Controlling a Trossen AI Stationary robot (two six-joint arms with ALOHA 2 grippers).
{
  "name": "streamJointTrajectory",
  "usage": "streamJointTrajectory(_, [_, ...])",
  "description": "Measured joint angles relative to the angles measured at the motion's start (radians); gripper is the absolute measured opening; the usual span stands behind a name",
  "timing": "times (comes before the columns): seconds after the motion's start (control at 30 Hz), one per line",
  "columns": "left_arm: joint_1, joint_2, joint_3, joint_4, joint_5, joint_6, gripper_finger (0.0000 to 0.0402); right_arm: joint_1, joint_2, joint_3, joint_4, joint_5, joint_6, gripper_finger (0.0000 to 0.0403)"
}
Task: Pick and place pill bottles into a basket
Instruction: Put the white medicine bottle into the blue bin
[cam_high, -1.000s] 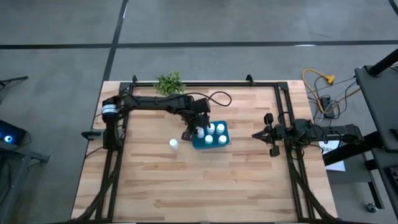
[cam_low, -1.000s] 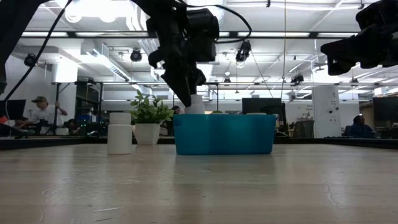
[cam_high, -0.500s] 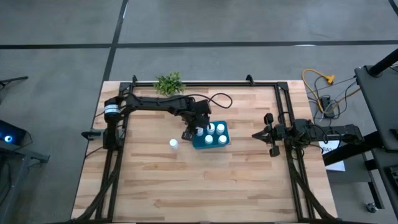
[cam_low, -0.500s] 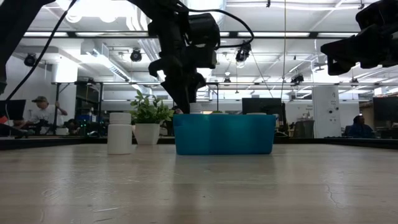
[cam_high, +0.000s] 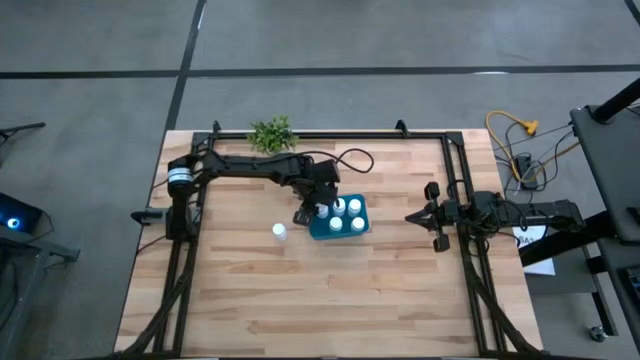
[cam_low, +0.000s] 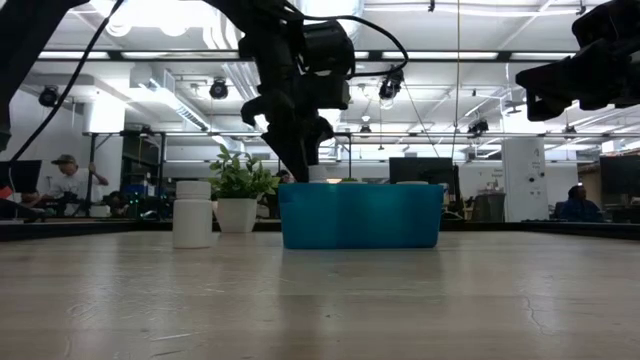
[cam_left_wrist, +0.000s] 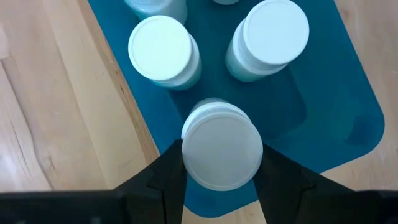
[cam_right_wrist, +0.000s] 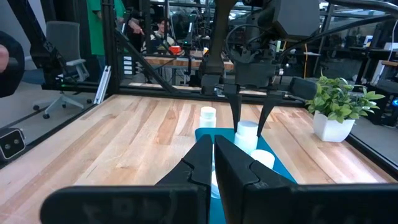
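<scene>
Smooth round-capped pill bottle seen clamped between left gripper fingers in both wrist views, held over teal plastic basket at table centre, lone bottle at basket's 9 o'clock on wood-plank table, right gripper closed at 3 o'clock.

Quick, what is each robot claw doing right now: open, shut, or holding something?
Left gripper: shut on a pill bottle, inside the basket.
Right gripper: shut, holding nothing, waiting at the table's right edge.
</scene>
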Motion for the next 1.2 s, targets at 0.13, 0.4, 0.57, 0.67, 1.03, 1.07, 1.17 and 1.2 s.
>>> streamJointTrajectory(0.13, [0.001,0.0,-0.009,0.004,-0.001,0.014,0.0138,0.0,0.0,0.0,0.0,0.0,0.0,0.0009])
streamJointTrajectory(0.4, [0.002,0.0,-0.016,0.009,-0.002,0.016,0.0138,0.0,0.0,0.0,0.0,0.0,0.0,0.0009])
streamJointTrajectory(0.57, [0.006,0.0,-0.016,0.013,-0.002,0.016,0.0138,0.0,0.0,0.0,0.0,0.0,0.0,0.0009])
streamJointTrajectory(0.67, [0.007,0.011,-0.017,0.04,-0.002,0.016,0.0138,0.0,0.0,0.0,0.0,0.0,0.0,0.0009])
streamJointTrajectory(1.03, [0.02,0.054,-0.013,0.041,-0.03,0.021,0.0138,0.0,0.006,0.0,0.002,0.001,0.0,0.0009])
streamJointTrajectory(1.07, [0.021,0.057,-0.013,0.037,-0.031,0.022,0.0138,0.0,0.006,0.0,0.002,0.0,0.0,0.0009])
streamJointTrajectory(1.17, [0.021,0.058,-0.011,0.039,-0.029,0.021,0.0138,0.0,0.008,0.0,0.001,0.001,0.0,0.0009])
streamJointTrajectory(1.2, [0.021,0.058,-0.011,0.038,-0.029,0.021,0.0138,0.0,0.008,0.0,0.002,0.0,0.0,0.0009])
